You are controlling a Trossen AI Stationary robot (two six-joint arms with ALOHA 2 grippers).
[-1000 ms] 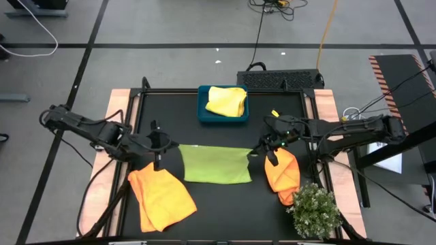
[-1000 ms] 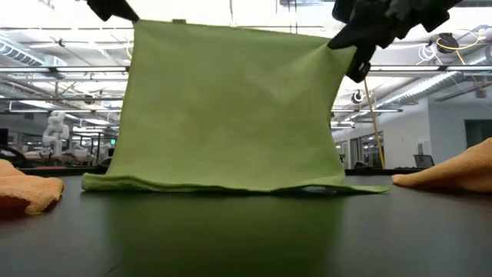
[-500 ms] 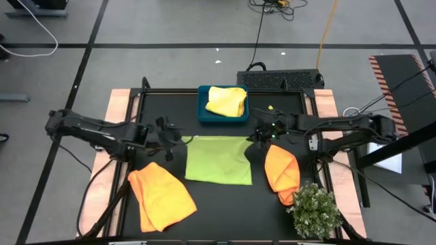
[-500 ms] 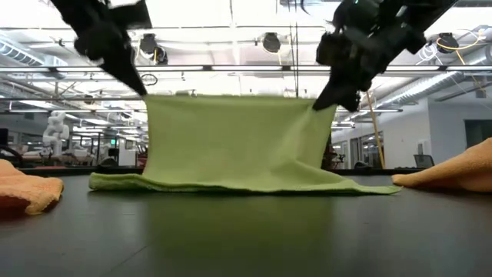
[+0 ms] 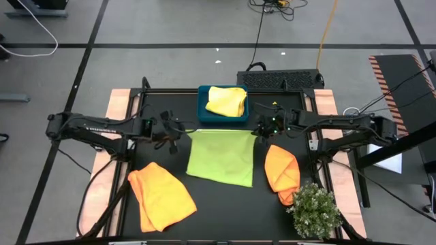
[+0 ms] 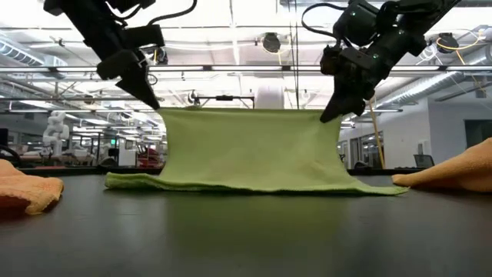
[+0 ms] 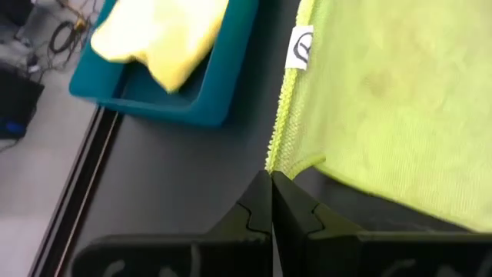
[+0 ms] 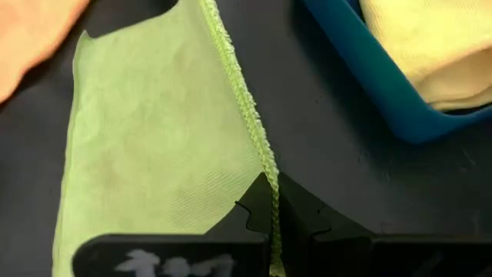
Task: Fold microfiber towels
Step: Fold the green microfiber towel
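The lime green towel (image 5: 221, 158) stands half raised at the table's middle, its near part (image 6: 254, 183) lying on the black table top. My left gripper (image 5: 181, 133) is shut on its far left corner and my right gripper (image 5: 257, 131) on its far right corner. One orange towel (image 5: 162, 196) lies crumpled at the near left, another orange towel (image 5: 281, 173) at the right. The pale yellow towel (image 5: 227, 100) lies bunched in the teal tray (image 5: 203, 116). My left gripper pinches the green towel's far left corner (image 7: 281, 165) between its two shut fingers, slanting down from the table's left. My right gripper pinches the far right corner (image 8: 265, 171) the same way, slanting down from the right. The top edge (image 6: 246, 111) runs straight between them, above the table.
The teal tray stands just beyond the held edge, at the table's far side. A small bushy plant (image 5: 315, 211) stands at the near right corner. A black box (image 5: 279, 79) sits behind the table's far edge. Bare table top lies between the towels.
Both grippers have gone down and toward the table's far edge, tipping as they went, each still shut on its corner. The towel's held edge has sunk from high above the table to a low height and moved toward the tray; its near part has stayed on the table.
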